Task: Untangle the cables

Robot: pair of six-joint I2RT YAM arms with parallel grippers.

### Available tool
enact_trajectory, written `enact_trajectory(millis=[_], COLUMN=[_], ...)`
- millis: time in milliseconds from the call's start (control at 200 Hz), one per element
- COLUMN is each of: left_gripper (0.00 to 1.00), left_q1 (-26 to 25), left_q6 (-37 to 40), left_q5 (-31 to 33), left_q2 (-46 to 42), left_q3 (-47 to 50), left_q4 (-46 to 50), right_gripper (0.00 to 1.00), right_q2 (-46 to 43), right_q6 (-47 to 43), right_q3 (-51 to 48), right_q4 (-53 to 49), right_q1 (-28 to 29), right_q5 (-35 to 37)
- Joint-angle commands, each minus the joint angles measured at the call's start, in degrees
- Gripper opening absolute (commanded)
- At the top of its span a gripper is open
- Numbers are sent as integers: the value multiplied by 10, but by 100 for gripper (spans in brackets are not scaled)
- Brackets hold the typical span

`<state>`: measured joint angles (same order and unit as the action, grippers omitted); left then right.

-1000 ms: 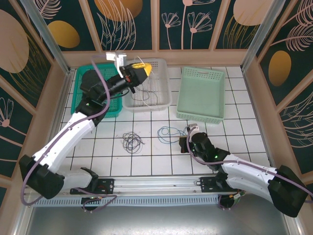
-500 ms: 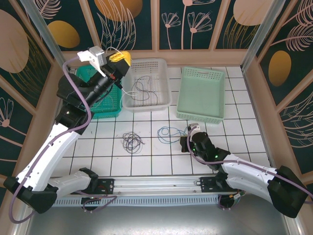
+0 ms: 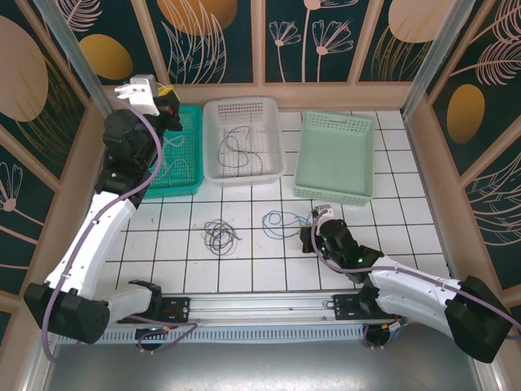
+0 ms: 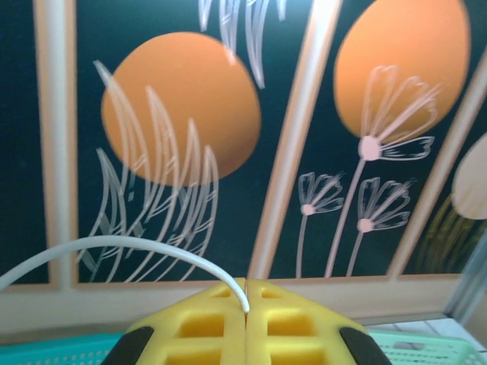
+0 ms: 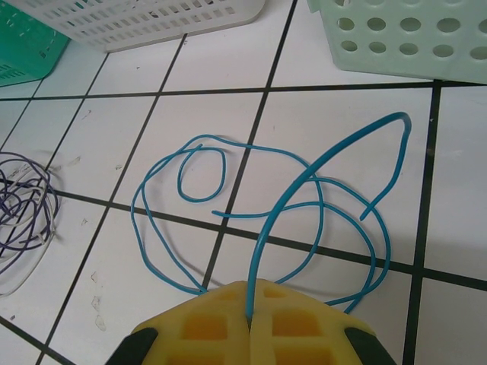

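1. The left gripper (image 4: 247, 293) is closed around a pale cable (image 4: 114, 245), raised to the left of the white basket (image 3: 244, 104)
2. The right gripper (image 5: 249, 296) is clamped on a blue cable (image 5: 304, 201) spread on the tiles (image 5: 106, 114) in front of that basket
3. A dark cable (image 3: 232, 151) is seen inside it, a purple tangle (image 3: 220, 235) in front

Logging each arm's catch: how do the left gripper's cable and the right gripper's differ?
The left gripper pinches a white cable; the right gripper pinches a blue cable. The white cable arcs through the air; the blue cable lies mostly looped on the table. Both are clamped between shut jaws.
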<state>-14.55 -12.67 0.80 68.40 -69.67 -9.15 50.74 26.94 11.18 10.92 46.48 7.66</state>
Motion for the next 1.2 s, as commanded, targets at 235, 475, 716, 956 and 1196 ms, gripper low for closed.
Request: enact_trajectory(millis=[235, 475, 716, 956, 1196], left_gripper=[0, 7, 71, 99, 99], left_q1=[90, 99, 99, 98, 67], left_q6=[-53, -74, -122, -126, -114], left_q5=[13, 50, 26, 52, 76], left_q2=[86, 164, 191, 145, 86], left_q3=[64, 83, 110, 163, 191], left_q4=[-14, 12, 4, -7, -19], right_gripper=[0, 0, 0, 0, 0], right_q2=[9, 7, -1, -23, -44], right_q6=[-13, -17, -28, -46, -90], right_q3=[27, 52, 83, 119, 204], right_q4=[-8, -32, -54, -57, -84], right_q1=[-5, -7, -15, -24, -24], right_q5=[-5, -1, -20, -45, -46])
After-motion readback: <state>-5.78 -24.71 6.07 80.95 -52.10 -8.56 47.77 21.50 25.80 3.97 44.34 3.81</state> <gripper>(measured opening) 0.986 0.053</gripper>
